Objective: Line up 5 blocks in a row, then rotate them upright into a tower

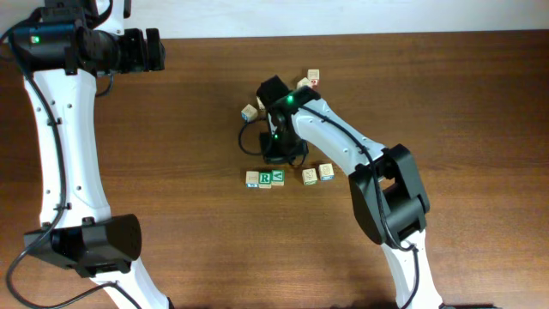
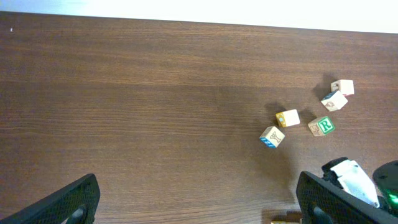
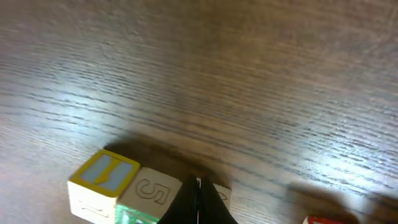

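The right gripper [image 3: 199,198] is clenched, finger against finger, its tip just beside the blocks [image 1: 265,178]. The left gripper [image 2: 196,205] hangs released, well apart from them.

5 small pale-wood blocks [image 1: 265,178] lie in a loose row near the middle of the overhead view, each flat on 1 face. The 3 on the left touch side by side: an end block [image 1: 252,178] with bluish print, the R block [image 1: 265,178] showing a green R on top, and the V block [image 1: 277,176] showing a green V. After a gap come a yellowish-marked block [image 1: 309,176] and a blue-edged block [image 1: 326,172], just beside each other and slightly askew.
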Robot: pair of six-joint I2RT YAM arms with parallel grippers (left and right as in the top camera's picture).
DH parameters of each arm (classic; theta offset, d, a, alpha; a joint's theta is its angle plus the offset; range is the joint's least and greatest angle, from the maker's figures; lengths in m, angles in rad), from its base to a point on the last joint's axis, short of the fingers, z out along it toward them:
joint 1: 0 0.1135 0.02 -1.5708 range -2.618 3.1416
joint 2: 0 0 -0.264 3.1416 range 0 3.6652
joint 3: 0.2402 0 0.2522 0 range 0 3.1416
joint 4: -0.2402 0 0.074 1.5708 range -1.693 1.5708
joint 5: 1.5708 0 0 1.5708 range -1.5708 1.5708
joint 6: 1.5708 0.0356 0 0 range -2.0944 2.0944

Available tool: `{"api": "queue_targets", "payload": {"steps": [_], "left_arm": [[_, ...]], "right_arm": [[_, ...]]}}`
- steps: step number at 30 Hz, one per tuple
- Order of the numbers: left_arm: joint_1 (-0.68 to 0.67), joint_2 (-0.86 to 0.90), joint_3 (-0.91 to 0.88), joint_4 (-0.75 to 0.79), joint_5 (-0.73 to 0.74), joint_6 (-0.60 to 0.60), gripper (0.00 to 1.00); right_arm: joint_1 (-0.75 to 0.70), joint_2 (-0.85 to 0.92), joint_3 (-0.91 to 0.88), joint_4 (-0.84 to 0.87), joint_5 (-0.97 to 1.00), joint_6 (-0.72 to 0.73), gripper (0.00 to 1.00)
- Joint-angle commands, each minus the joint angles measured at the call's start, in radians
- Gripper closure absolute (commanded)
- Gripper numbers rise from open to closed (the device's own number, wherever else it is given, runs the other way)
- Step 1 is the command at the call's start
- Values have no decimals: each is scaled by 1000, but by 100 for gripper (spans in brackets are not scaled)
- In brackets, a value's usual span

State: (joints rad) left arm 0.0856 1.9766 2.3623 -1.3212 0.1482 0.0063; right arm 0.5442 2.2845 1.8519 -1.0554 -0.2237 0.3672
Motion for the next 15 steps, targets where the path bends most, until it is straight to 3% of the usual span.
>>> {"api": "queue_targets", "payload": {"steps": [1,15], "left_arm": [[4,-10,9,-1,-8,-7,1],[4,-10,9,-1,-8,-7,1]], "right_arm": [[3,13,-10,3,-1,8,96],[7,13,-10,-37,-6,8,96]]}}
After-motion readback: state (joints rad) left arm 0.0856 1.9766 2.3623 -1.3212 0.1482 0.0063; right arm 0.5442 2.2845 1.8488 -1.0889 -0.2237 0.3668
